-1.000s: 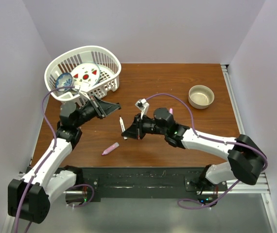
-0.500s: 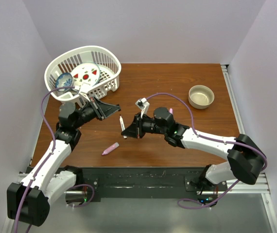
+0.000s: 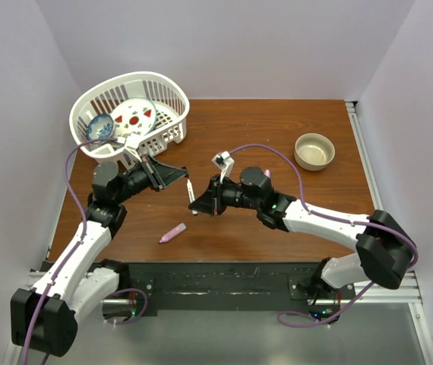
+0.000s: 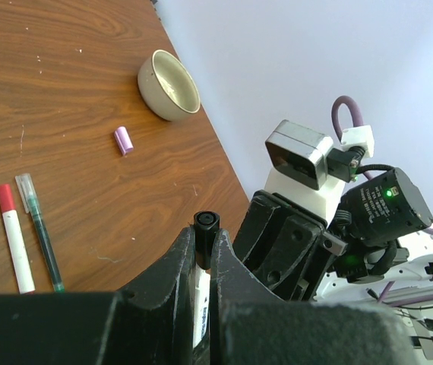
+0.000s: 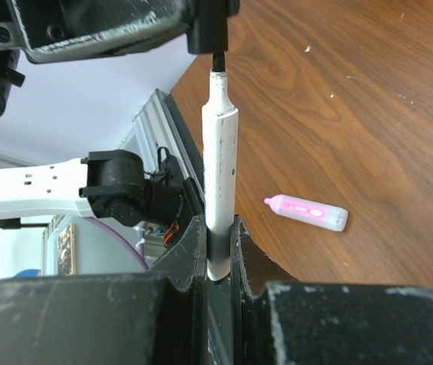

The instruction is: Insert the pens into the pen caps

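White slim plastic marker (image 5: 220,163) clamped by jaws of right gripper (image 5: 218,237), held above brown wooden table (image 5: 368,91), dark nib meeting mouth of short black tube cap (image 4: 206,223) pinched by jaws of left gripper (image 4: 203,257). Lying flat beneath: stubby pink marker (image 5: 306,212).

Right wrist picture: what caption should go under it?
The right gripper holds a white pen, its tip meeting the black cap in the left gripper; a pink pen lies nearby.
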{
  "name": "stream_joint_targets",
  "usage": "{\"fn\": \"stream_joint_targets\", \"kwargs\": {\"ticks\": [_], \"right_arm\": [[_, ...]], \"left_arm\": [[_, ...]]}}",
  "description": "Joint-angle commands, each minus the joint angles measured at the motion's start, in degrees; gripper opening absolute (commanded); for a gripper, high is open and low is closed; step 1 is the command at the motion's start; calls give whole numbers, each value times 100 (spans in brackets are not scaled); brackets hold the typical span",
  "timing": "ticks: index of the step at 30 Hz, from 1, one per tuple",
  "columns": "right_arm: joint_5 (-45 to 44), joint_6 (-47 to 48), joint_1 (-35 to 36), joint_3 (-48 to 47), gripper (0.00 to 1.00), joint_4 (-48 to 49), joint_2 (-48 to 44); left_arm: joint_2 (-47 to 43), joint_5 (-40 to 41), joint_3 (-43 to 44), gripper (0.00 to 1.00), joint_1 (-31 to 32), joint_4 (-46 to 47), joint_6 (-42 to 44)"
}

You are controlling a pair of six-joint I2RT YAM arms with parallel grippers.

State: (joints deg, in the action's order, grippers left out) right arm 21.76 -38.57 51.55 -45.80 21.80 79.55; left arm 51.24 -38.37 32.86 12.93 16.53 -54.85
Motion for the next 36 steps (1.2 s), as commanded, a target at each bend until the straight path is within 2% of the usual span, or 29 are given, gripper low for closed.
{"fn": "stream_joint_targets", "kwargs": {"ticks": [1, 22, 30, 33, 34, 35, 36], "right_arm": [[-93, -63, 22, -272, 0, 219, -133], [-453, 77, 22, -640, 0, -97, -89], [-989, 560, 22, -956, 0, -501, -54], [-1007, 745, 22, -1080, 0, -633, -1], [-963, 780, 22, -1080, 0, -625, -9], [-928, 859, 22, -1089, 0, -633, -27], [-876, 877, 22, -1089, 0, -659, -44]], "left_arm": [[-115, -57, -52, 0, 34, 34, 132], [-255, -135, -324, 0, 87, -133, 141], [-343, -206, -351, 0, 148, -572, 308], [-343, -320, -377, 0, 166, -380, 150], [-334, -407, -351, 1, 157, -370, 133], [-334, -408, -264, 12, 157, -379, 167], [-360, -391, -211, 18, 157, -440, 194]]}}
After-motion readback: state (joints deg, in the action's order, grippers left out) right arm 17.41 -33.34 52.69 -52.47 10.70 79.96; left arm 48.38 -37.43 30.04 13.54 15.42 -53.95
